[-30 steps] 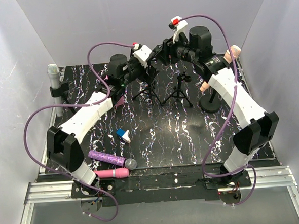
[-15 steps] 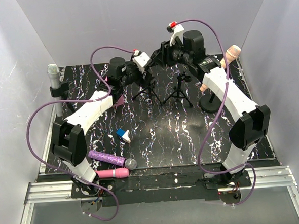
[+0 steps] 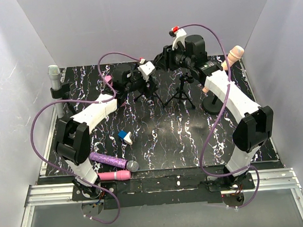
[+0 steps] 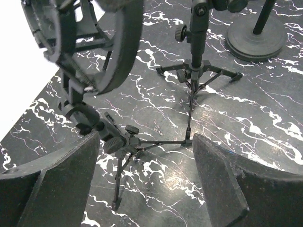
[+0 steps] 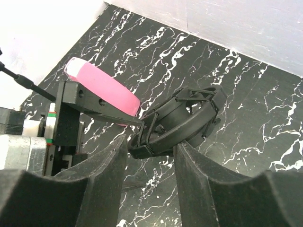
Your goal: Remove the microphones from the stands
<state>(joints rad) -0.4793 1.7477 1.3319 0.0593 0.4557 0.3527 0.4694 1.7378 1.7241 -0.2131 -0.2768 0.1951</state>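
Left wrist: left gripper (image 4: 146, 137) released, empty, above tripod stand (image 4: 128, 142); shock mount (image 4: 118, 56) up-left of jaws, tilted.

Right wrist: right gripper (image 5: 150, 144) straddles shock mount; clenched or not, cannot tell. No microphone discernible inside.

Top: silver microphone (image 3: 54, 76) upright in holder, far left. Peach microphone (image 3: 235, 53) tilted on own stand, beside right arm, judged nearer target.

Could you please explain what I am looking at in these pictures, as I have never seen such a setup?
Two robot arms are bolted at the near edge of a table. One picture looks down from above; the other two come from wrist cameras, each showing its own fingers. On it stand a small tripod carrying a shock mount, a second tripod, and a silver microphone and a peach microphone in stands. A purple microphone and a pink microphone lie near the bases. The left gripper is open, empty. The right gripper appears to pinch the shock mount.
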